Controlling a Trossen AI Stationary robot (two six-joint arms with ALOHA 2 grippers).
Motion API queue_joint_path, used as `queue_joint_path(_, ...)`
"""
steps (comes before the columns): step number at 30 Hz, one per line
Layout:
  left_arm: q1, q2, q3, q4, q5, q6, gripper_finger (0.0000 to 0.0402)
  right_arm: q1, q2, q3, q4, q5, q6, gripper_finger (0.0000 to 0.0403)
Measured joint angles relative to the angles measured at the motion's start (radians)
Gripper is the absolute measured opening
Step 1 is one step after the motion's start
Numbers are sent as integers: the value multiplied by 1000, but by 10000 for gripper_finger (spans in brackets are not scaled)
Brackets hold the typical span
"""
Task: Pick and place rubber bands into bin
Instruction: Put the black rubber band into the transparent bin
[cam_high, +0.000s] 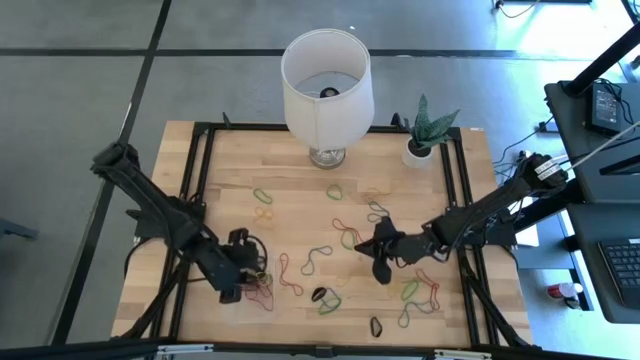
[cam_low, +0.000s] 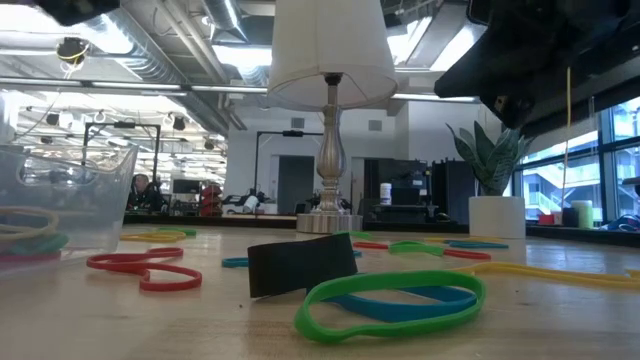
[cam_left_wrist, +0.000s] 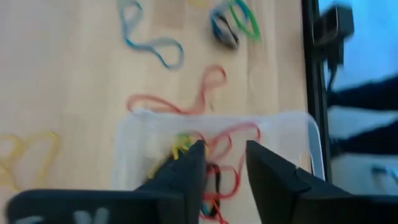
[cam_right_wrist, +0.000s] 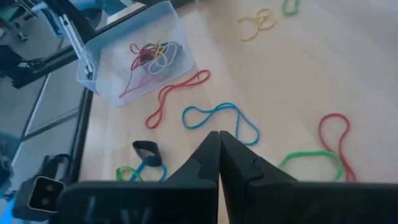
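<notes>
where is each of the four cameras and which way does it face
High view: above the table, facing straight down; both arms show, left tool over the bin, right tool mid-table.
Low view: at tabletop height, facing level toward the lamp; only dark arm parts overhead.
Left wrist view: on the left wrist, facing down into the bin; its parted fingers show.
Right wrist view: on the right wrist, facing across the rubber bands; its shut fingers show.
Shared: both wrist views show the bin.
</notes>
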Motion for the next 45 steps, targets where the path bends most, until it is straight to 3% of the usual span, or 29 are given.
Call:
queue_joint_path(6,0,-39,0,-1,-90,68,15,-26,0,0,-4,0,27,3)
queue_joint_path(9,3,-39,0,-22,-139,110,4,-31,0,3,-30,0,56,2)
queue_joint_path(12,32,-39,-4,-31,-146,145,1,-31,0,60,-219,-5,118,2)
queue_joint_path(17,110,-50,-82,61,-61,229,1,-44,5,195,-600,-19,231,1)
queue_joint_path(21,177,-86,-205,252,38,293,2,-89,26,274,-736,-87,260,1)
queue_joint_path(26,245,-198,-345,433,85,318,2,-142,99,341,-737,-178,174,1)
queue_joint_path(35,315,-486,-460,495,33,344,2,-162,339,544,-735,-294,-66,2)
queue_joint_path(40,325,-554,-460,495,-22,358,3,-162,470,678,-722,-302,-182,26)
queue_joint_path(45,324,-554,-460,494,-29,361,3,-126,562,774,-708,-387,-362,65)
